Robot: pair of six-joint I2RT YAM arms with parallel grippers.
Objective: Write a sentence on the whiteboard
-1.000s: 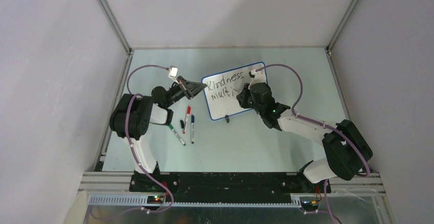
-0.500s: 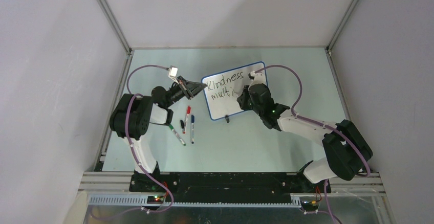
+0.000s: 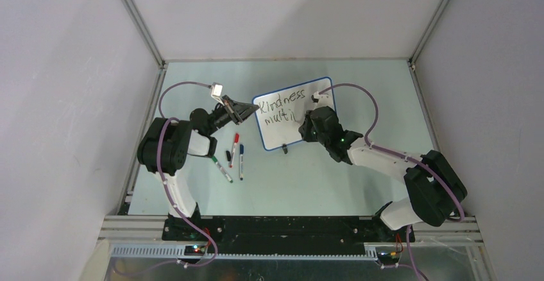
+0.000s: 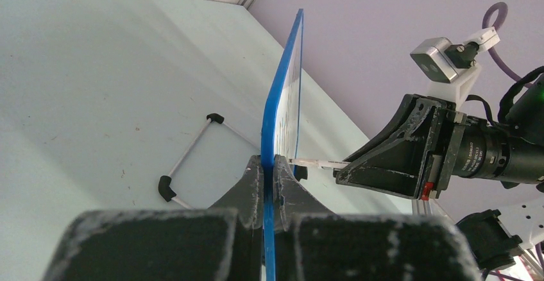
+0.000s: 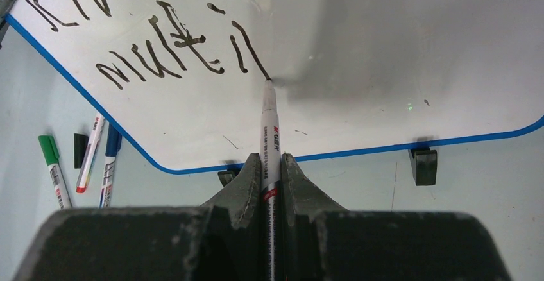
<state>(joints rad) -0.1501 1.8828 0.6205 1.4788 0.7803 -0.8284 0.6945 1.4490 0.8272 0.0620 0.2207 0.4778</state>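
Observation:
The whiteboard (image 3: 314,117), white with a thin blue rim, stands tilted at mid-table. Black marker words (image 3: 280,103) read "Kindness" above "multi", with one more slanted stroke (image 5: 247,53) after the "i". My left gripper (image 3: 252,109) is shut on the whiteboard's left edge (image 4: 276,133). My right gripper (image 5: 270,165) is shut on a white-barrelled marker (image 5: 269,133). Its tip touches the whiteboard (image 5: 398,50) at the lower end of the last stroke. The right gripper (image 3: 303,122) sits over the board's lower middle in the top view.
A green marker (image 3: 222,169), a red marker (image 3: 234,147), a blue marker (image 3: 241,161) and a small black cap (image 3: 228,155) lie left of the board. They show at the left in the right wrist view (image 5: 51,165). A black foot (image 5: 423,164) sticks out under the board's lower rim.
My right gripper has drawn the marker down and to the right along the second line, adding a slanted stroke after "multi". The left gripper and the board have not moved.

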